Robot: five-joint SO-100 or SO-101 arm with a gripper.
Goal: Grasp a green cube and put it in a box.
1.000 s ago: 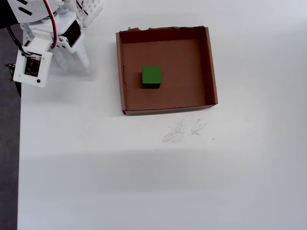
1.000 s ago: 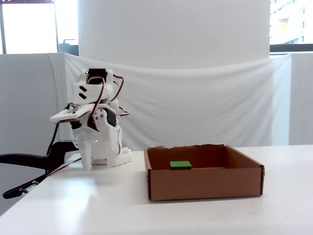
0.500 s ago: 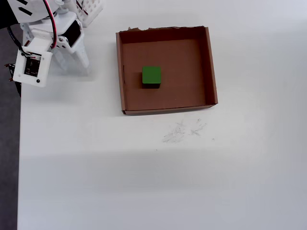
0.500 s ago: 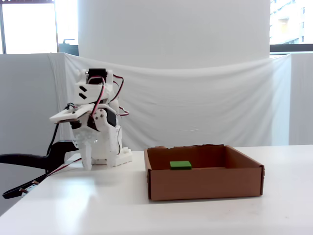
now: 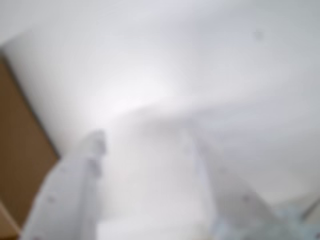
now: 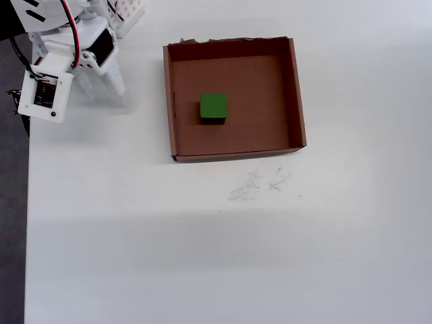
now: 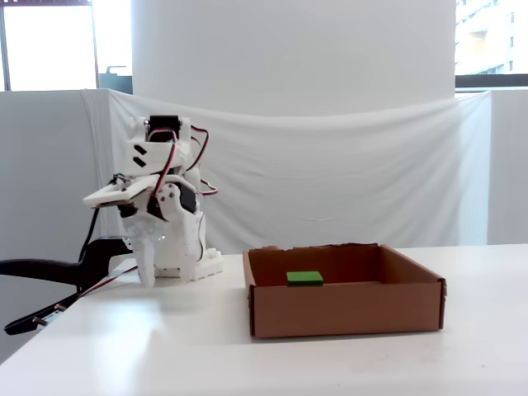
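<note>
- The green cube (image 6: 213, 107) sits flat on the floor of the box (image 6: 297, 94), slightly left of the box's centre in the overhead view and touching no wall.
- The cube has no long axis; its sides run square with the box walls, top face up. In the fixed view only its top (image 7: 304, 278) shows above the near wall.
- The box (image 7: 346, 308) lies in the upper middle of the overhead frame, ragged torn edge toward the top, walls parallel to the frame edges.
- Faint grey scuff marks (image 6: 256, 185) mark the white desk (image 6: 202, 256) just below the box.
- The end effector (image 6: 101, 79) is in the upper left of the overhead frame, well apart from the box, pointing down at the desk.
- In the blurred wrist view the end effector (image 5: 145, 145) has its two fingers spread, holding nothing, with the box's brown at the left edge.
</note>
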